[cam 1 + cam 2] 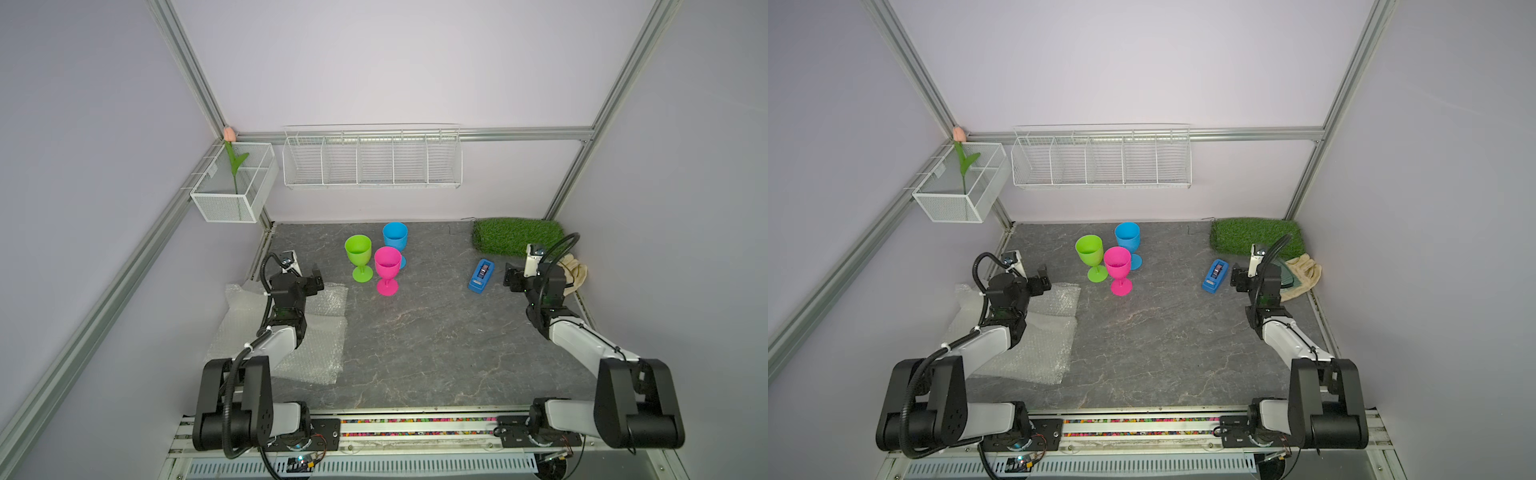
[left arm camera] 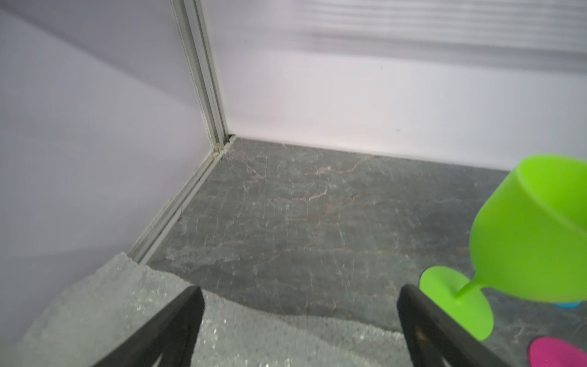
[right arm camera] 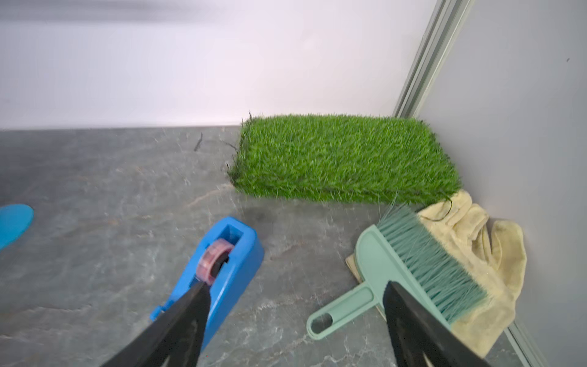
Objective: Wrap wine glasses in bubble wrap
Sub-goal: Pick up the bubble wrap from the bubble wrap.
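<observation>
The table (image 1: 415,340) is open at centre and near. Obstructions: three goblets (image 1: 387,264) far centre, tape dispenser (image 1: 481,276) at right, bubble wrap (image 1: 320,361) at near left.

My left arm (image 1: 278,343) covers the middle of the bubble wrap (image 1: 320,361); the pink goblet (image 1: 387,266) hides the stem of the blue goblet (image 1: 395,235); in my left wrist view the green goblet (image 2: 527,235) runs off the edge; my right arm (image 1: 544,286) hides most of the dustpan (image 3: 373,263) in both top views.

Pale lilac walls (image 1: 395,62) framed by aluminium profile posts (image 1: 190,62) enclose a grey marbled stone-look tabletop (image 1: 415,332); a white wire shelf rack (image 1: 372,160) hangs behind
</observation>
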{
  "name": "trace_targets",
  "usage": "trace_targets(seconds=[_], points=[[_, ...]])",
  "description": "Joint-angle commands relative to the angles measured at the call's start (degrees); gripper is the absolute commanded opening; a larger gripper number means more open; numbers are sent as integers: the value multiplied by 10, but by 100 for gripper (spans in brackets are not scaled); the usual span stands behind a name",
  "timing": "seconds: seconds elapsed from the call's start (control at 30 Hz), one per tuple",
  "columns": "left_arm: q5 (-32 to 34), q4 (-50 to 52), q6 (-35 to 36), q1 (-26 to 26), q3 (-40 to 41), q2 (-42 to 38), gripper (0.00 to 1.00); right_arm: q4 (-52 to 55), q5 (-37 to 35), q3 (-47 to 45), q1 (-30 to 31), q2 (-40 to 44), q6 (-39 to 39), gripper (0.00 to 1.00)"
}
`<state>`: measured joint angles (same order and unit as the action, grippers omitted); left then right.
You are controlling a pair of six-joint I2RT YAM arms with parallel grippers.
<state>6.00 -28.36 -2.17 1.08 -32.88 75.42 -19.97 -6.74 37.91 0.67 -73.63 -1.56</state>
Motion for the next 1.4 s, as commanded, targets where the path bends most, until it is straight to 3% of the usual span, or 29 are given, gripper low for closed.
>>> trace_targets(seconds=[0.0, 0.17, 0.23, 0.3, 0.43, 0.5, 0.63, 0.77, 1.0, 1.07, 1.37], points=[[27, 143, -33, 14, -54, -27, 94, 156, 45, 30, 9, 33, -39, 91], [58, 391, -146, 35, -174, -52, 81, 284, 97, 76, 36, 73, -66, 96], [41, 491, -183, 42, -215, -55, 79, 328, 107, 89, 48, 81, -80, 98], [19, 573, -192, 52, -239, -66, 64, 374, 123, 104, 55, 85, -99, 99], [52, 691, -291, 59, -230, -118, 62, 428, 146, 116, 66, 93, -112, 98], [55, 738, -346, 60, -212, -148, 66, 441, 153, 113, 68, 100, -117, 98], [20, 783, -401, 60, -171, -176, 77, 449, 164, 106, 75, 115, -126, 98], [-43, 745, -429, 60, -120, -172, 87, 454, 166, 108, 80, 127, -129, 98], [-96, 689, -458, 60, -89, -114, 86, 468, 159, 116, 83, 133, -128, 98], [-99, 693, -456, 60, -95, -95, 80, 471, 159, 116, 84, 134, -128, 98], [-106, 700, -442, 61, -125, -93, 15, 476, 175, 118, 108, 140, -129, 88]])
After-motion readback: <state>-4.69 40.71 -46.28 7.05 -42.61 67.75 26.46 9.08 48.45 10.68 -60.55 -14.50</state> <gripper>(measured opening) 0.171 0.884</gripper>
